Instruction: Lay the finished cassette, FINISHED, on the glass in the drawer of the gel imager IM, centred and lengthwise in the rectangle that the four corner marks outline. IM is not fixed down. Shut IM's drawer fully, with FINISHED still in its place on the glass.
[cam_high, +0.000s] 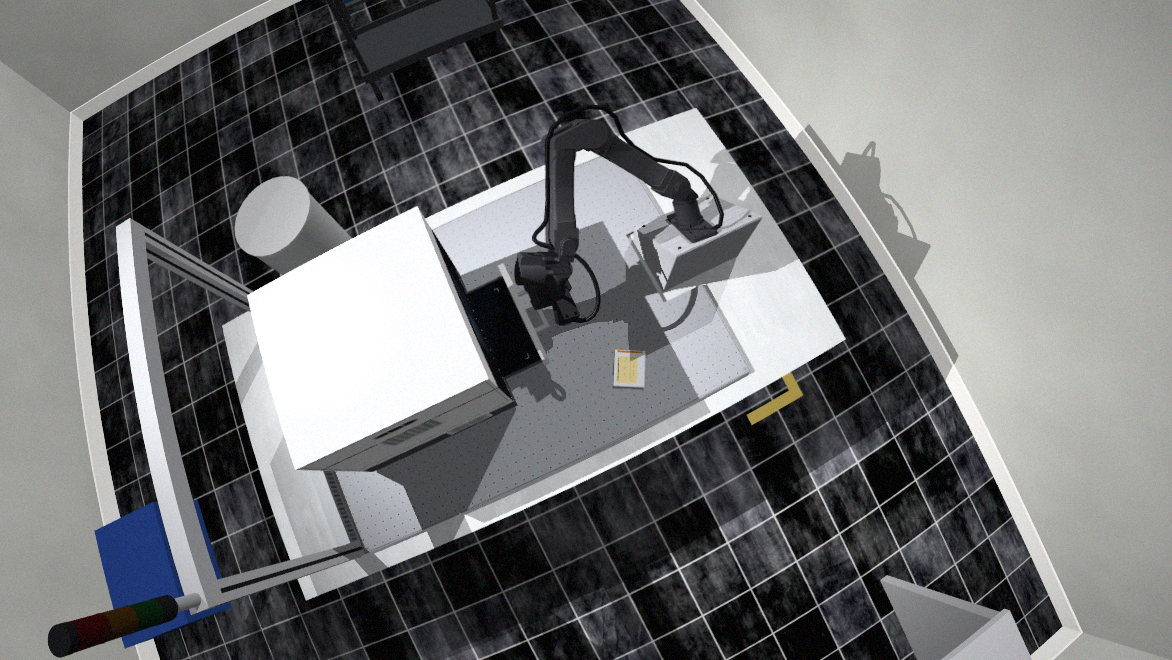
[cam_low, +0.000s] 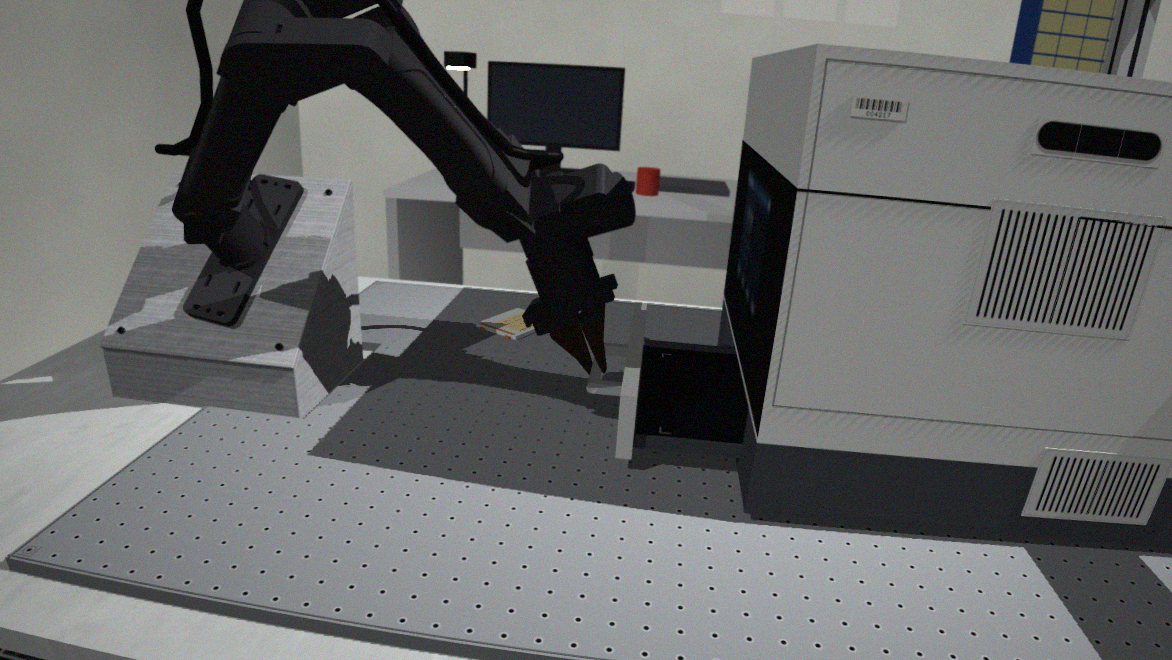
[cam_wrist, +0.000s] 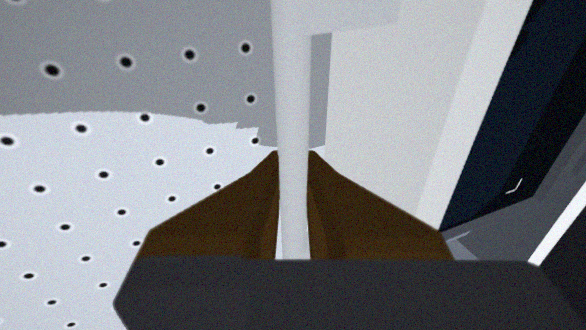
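Observation:
My gripper (cam_high: 560, 316) (cam_low: 597, 367) (cam_wrist: 293, 163) is shut on the thin white handle (cam_wrist: 292, 90) (cam_low: 605, 382) that sticks out of the drawer's front panel (cam_low: 626, 409) (cam_wrist: 380, 125). The drawer of the white imager IM (cam_high: 369, 336) (cam_low: 943, 286) stands open, and its dark glass (cam_high: 498, 323) (cam_low: 688, 393) (cam_wrist: 520, 100) with white corner marks is bare. The finished cassette (cam_high: 629, 368) (cam_low: 510, 324), a flat yellowish plate, lies on the perforated board away from the drawer, on the arm's far side in the exterior view.
The arm's wedge-shaped base block (cam_high: 697, 254) (cam_low: 229, 327) stands at the left end of the perforated board (cam_low: 492, 557). A desk with a monitor (cam_low: 556, 104) and a red cup (cam_low: 647, 181) stands behind the table.

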